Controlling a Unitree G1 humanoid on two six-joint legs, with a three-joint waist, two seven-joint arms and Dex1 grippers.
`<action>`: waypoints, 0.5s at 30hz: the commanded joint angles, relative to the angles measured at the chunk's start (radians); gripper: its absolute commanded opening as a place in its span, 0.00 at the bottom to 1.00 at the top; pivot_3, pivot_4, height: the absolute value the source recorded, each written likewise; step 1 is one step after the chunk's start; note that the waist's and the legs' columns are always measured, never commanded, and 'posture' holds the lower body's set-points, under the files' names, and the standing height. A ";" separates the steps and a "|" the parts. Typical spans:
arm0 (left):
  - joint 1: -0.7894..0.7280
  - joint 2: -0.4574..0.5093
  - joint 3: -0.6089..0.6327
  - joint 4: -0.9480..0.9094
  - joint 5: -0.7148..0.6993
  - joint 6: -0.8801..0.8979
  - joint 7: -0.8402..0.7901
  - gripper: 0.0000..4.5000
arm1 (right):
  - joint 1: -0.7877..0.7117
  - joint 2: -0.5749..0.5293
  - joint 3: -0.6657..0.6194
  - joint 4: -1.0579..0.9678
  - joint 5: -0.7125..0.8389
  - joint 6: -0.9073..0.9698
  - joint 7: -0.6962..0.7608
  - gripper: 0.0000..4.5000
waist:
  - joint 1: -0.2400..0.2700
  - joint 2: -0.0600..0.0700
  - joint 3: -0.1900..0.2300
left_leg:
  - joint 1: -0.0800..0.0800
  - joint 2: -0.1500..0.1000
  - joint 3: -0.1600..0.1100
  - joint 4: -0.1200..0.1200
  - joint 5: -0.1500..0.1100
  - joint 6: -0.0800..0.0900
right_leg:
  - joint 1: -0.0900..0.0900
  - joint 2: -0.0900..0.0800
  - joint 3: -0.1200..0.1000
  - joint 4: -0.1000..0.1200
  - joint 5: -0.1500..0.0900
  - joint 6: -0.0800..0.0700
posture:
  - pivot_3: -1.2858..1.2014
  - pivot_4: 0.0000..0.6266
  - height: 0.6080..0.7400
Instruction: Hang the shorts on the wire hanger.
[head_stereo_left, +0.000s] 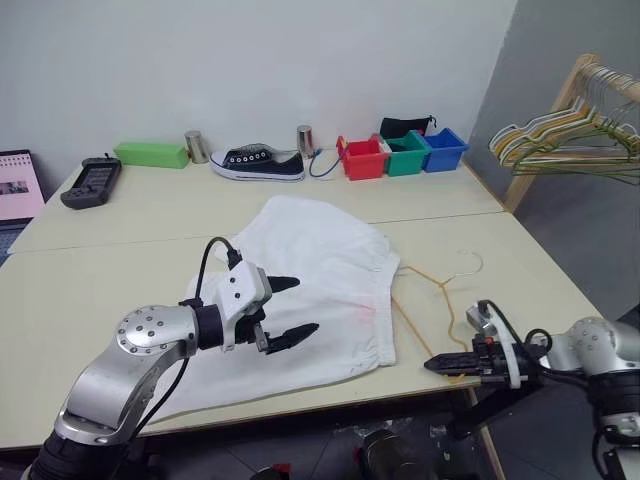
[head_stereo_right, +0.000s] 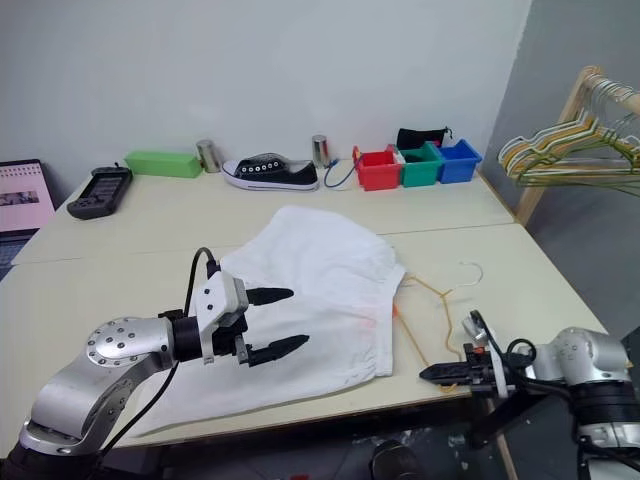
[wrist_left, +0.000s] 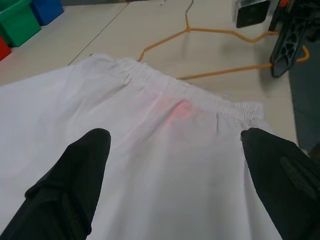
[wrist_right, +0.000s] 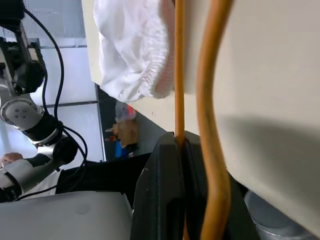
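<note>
While pinched, wire hanger in right hand.

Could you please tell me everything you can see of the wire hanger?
The wire hanger is thin yellowish-tan wire, triangular, with a small pale hook pointing away from the robot. It is held just above the table, right of the shorts, one corner at their waistband. The right gripper is shut on its wire at the table's near edge.
</note>
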 joint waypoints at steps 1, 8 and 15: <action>-0.026 0.005 -0.003 0.001 0.008 -0.019 -0.003 0.98 | 0.006 -0.067 0.046 -0.066 0.143 0.002 0.026 0.00 | 0.000 0.000 0.000 | 0.000 0.000 0.000 0.000 0.000 0.000 | 0.000 0.000 0.000 0.000 0.000 0.000 | 0.43 0.07 1.00; -0.026 -0.013 -0.020 -0.004 0.021 -0.023 0.009 0.98 | -0.040 -0.161 0.182 -0.012 0.377 0.002 -0.043 0.00 | 0.004 0.001 0.000 | -0.002 0.000 0.001 0.000 0.004 0.007 | 0.005 0.001 0.000 0.003 0.001 0.001 | 0.43 0.08 1.00; -0.033 -0.025 -0.033 -0.001 0.028 -0.028 0.021 0.98 | -0.154 -0.104 0.216 0.150 0.374 0.002 -0.126 0.00 | 0.028 0.002 0.000 | -0.013 0.002 0.001 0.000 -0.003 0.010 | -0.005 0.004 -0.001 0.003 0.000 0.003 | 0.43 0.07 1.00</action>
